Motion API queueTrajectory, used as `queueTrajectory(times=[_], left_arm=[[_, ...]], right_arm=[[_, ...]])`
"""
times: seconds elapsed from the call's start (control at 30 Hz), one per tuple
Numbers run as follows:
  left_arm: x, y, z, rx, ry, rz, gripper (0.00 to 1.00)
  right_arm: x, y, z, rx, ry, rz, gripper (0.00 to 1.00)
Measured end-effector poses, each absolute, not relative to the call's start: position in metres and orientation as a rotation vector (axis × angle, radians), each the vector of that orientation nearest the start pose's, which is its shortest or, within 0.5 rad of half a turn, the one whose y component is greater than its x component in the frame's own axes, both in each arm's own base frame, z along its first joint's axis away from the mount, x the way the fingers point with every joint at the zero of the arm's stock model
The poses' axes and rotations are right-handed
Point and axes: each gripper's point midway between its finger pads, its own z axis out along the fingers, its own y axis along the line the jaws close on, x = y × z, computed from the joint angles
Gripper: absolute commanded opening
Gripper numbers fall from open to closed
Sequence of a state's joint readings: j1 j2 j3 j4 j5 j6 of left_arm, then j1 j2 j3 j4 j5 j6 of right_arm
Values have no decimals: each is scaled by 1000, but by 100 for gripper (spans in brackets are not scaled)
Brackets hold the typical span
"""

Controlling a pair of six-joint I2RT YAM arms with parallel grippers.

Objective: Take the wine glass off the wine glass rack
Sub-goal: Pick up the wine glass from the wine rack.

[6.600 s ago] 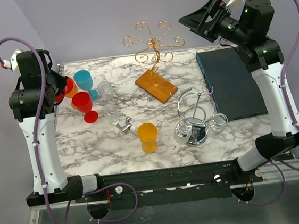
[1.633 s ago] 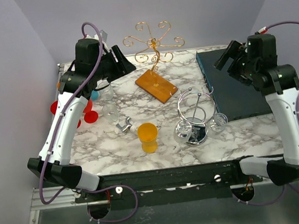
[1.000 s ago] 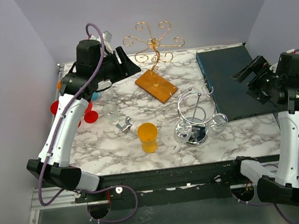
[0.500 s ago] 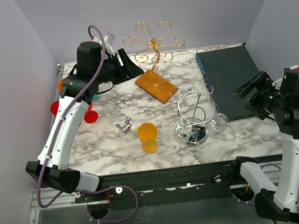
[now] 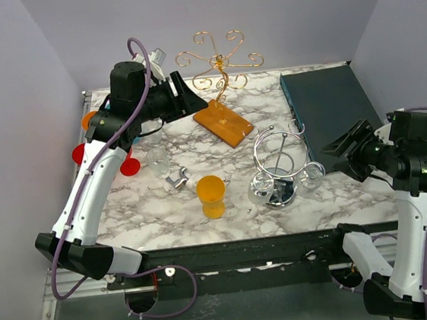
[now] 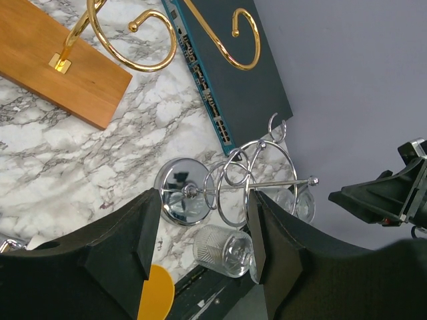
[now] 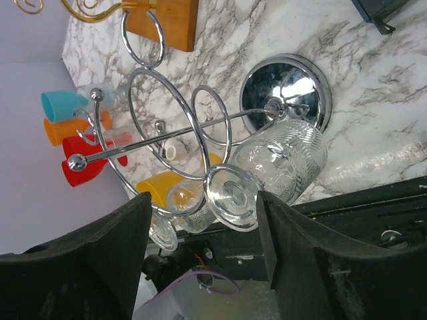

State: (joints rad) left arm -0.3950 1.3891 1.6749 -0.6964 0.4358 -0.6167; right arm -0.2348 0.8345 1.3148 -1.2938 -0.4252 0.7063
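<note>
Your right gripper (image 5: 338,157) has dropped toward the rack (image 7: 287,83), wide open and empty, to line up on the hanging glass (image 7: 283,163); the left gripper (image 5: 197,103) hovers by the gold stand, also open and empty.

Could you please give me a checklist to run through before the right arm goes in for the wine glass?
1. Right gripper open: ok.
2. Wine glass hanging on the rack: ok, foot at a ring.
3. Glass centred in the right wrist view: ok.
4. Left gripper away from the rack: ok, by the gold stand.
5. Rack braced: not ok, neither gripper touches it.
</note>
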Motion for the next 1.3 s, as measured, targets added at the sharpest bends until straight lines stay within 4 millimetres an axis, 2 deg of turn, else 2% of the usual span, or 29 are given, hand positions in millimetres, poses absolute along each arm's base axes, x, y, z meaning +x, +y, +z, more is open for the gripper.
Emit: queueTrajectory(times=[0.17,0.37,0.6,0.8,1.13,1.3], left_arm=[[315,-236,378,66,2111,-1070,61],[313,-238,379,70,2112,-1077,61],[312,-238,379,74,2112,-1082,61],[312,-239,378,75,2113,-1084,61],[310,-240,379,86,2109,-1098,61],[309,-240,382,87,2102,-1103,61]], right_arm=[[174,54,285,939,2259,695,65],[159,58,261,987,2315,693,64],[153,60,259,995,2316,699,62],[146,66,244,1023,2331,735,57],[149,76,232,1019,2257,841,49],[153,76,236,1012,2216,858,46]])
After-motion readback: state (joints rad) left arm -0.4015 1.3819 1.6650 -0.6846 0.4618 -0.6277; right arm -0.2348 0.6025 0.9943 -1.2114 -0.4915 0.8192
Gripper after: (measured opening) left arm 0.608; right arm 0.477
